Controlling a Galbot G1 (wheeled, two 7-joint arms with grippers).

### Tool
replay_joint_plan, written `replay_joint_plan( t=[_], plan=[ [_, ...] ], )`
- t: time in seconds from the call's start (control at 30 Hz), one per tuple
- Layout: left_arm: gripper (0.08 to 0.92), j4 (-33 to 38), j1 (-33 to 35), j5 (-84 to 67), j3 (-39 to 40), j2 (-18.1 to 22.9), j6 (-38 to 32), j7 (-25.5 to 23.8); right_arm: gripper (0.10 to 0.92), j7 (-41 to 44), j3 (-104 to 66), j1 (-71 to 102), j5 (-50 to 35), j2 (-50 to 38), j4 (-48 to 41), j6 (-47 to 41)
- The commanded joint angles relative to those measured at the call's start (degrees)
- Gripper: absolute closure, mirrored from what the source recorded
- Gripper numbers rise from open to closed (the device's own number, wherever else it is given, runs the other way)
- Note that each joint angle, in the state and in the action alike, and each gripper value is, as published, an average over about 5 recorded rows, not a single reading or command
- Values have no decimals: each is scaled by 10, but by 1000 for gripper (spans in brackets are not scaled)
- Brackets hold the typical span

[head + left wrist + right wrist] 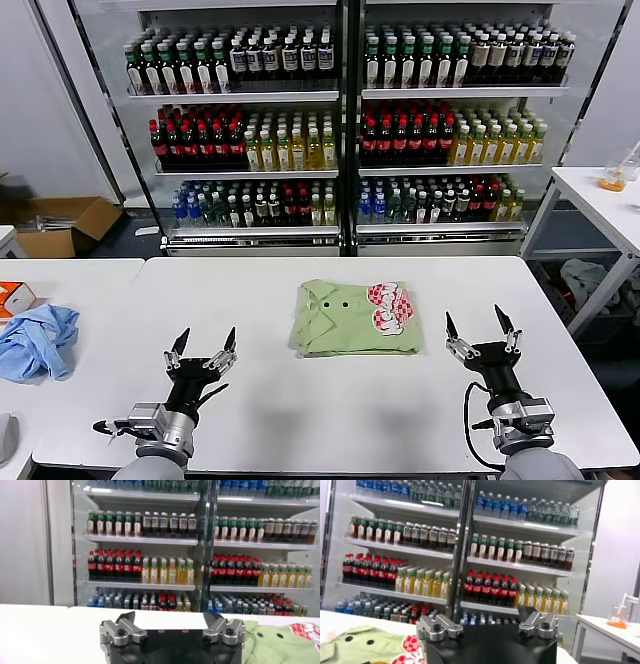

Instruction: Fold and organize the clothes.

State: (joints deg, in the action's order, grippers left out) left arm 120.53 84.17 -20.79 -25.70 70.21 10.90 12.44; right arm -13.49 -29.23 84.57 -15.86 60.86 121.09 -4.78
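Both end effectors hover well above the near edge of the white desk (pixel 270 420), and we can see the left end effector (pixel 205 347) with its fingers spread wide and empty, the right end effector (pixel 478 330) likewise splayed and holding nothing. Between them, further back on the desk, lies the light green collared shirt (pixel 345 322), already squared into a compact rectangle, collar and dark buttons toward our left, the pink-and-white graphic (pixel 390 305) toward our right. It touches neither end effector; the left one is well off to its near left, the right one just off its near right corner. We judge the folding looks largely done, so the step now is tidying or holding clear. If we go back in, we should come down on the outer edges from both sides together, pinch only the top layers lightly, and slide rather than lift, since soft fabric like this will likely spring open if dragged by one corner. Away on the neighbouring desk at far left rests a crumpled light blue garment (pixel 35 340), no part of our job.
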Motion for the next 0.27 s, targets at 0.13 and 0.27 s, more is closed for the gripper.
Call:
replay_joint_plan(
  t=[0.13,0.27],
  plan=[
    [177,15,18,1,-13,0,1,-1,203,-7,-2,9,9,-7,20,-4],
    [177,15,17,0,-12,-1,1,-2,203,-11,-2,3,3,-10,18,-7]
  ],
)
